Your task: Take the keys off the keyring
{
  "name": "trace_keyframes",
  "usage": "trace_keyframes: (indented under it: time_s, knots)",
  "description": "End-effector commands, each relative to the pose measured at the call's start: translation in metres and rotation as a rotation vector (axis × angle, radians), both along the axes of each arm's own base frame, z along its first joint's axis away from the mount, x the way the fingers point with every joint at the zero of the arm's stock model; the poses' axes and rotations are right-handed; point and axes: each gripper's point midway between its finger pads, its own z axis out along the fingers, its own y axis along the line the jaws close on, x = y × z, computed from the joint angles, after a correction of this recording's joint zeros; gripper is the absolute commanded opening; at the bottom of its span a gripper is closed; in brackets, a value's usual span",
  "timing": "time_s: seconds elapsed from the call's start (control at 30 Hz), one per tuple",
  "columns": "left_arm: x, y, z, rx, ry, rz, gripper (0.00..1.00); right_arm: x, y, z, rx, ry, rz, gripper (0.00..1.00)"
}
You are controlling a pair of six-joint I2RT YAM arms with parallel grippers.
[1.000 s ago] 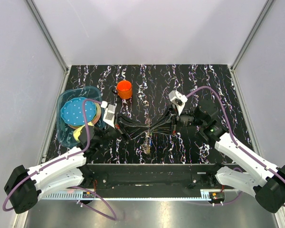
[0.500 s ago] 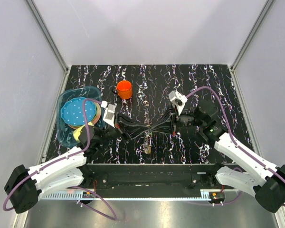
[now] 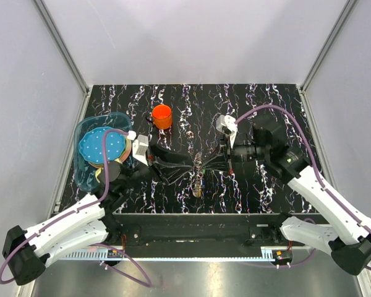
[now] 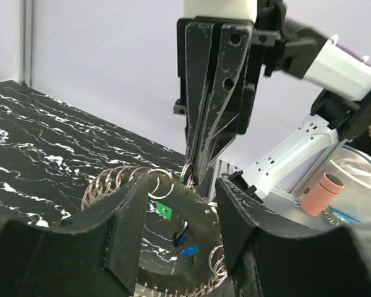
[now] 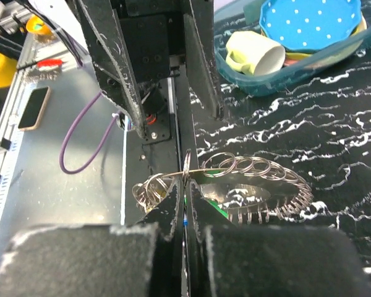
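Observation:
The keyring is a dark flat ring with a hollow centre and many small wire loops around its rim. It hangs above the table between the two grippers. My right gripper is shut on one small loop at the rim of the keyring. My left gripper is open, one finger on each side of the ring, gripping nothing. A green key and a blue key dangle inside the ring's opening. In the top view the left gripper and right gripper meet nose to nose.
An orange cup stands at the back left of the table. A clear blue bin at the left edge holds a blue dotted plate and a cream mug. Both arm bases line the near edge.
My left gripper has opened from shut. The right gripper has closed fully on the loop. The keyring has shifted away from the near edge.

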Motion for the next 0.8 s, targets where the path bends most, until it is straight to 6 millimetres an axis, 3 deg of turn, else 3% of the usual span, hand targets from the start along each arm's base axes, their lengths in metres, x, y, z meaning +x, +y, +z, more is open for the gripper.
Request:
trace_keyframes:
  time_s: [0.0,0.17,0.43,0.77]
  knots:
    - [0.008,0.003,0.012,0.073,-0.063,0.059,0.51,-0.002,-0.015,0.004,-0.167,-0.005,0.008,0.0]
    - [0.002,-0.001,0.014,0.111,-0.076,0.007,0.52,-0.007,-0.027,-0.002,-0.318,0.095,0.02,0.0]
    - [-0.01,-0.01,0.013,0.166,-0.07,-0.12,0.53,-0.014,-0.035,0.014,-0.382,0.146,0.031,0.0]
    - [-0.028,-0.026,0.006,0.205,-0.014,-0.334,0.52,-0.031,-0.023,0.007,-0.416,0.252,0.126,0.0]
